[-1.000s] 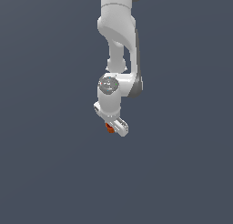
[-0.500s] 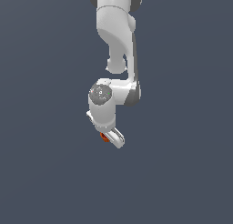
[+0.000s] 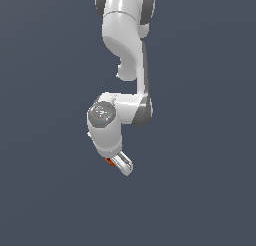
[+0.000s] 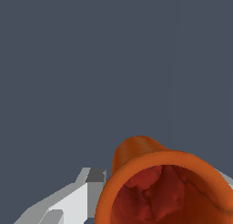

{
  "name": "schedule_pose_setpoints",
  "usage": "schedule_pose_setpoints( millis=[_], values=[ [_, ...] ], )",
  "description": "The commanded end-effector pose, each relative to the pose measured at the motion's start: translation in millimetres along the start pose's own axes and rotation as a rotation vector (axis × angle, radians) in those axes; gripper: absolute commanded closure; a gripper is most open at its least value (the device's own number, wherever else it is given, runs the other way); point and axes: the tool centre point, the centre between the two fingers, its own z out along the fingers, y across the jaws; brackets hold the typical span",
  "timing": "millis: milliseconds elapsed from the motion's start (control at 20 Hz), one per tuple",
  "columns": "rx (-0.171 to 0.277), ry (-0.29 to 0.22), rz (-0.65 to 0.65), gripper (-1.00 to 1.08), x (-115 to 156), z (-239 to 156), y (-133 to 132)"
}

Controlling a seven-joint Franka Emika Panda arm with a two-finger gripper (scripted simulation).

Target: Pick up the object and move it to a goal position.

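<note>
Smooth glossy white plastic-looking arm [image 3: 125,35]; matt orange object [image 4: 164,186], rough mottled inside.

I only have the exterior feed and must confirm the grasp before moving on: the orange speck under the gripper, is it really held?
Observer: Looks so. In the wrist view the orange-red object sits against a grey finger, filling the near frame.
Operator: What shape is it? Here it is a dot.
Observer: Close up it is hollow, with a flared rim and a darker red, lumpy inside.
Operator: Anything beneath it?
Observer: The wrist view shows only flat grey-blue background beyond it; no surface or goal marker appears.
</note>
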Motion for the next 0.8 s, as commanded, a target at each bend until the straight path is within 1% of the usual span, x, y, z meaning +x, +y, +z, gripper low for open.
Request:
schedule_pose_setpoints(
  millis=[0, 400, 750],
  values=[
    [0.001, 0.001, 0.000, 1.08, 8.6, -2.8, -4.7],
    [0.001, 0.000, 0.000, 1.08, 24.5, -6.6, -12.7],
    [0.001, 0.000, 0.000, 1.08, 28.2, -7.5, -14.9]
  ],
)
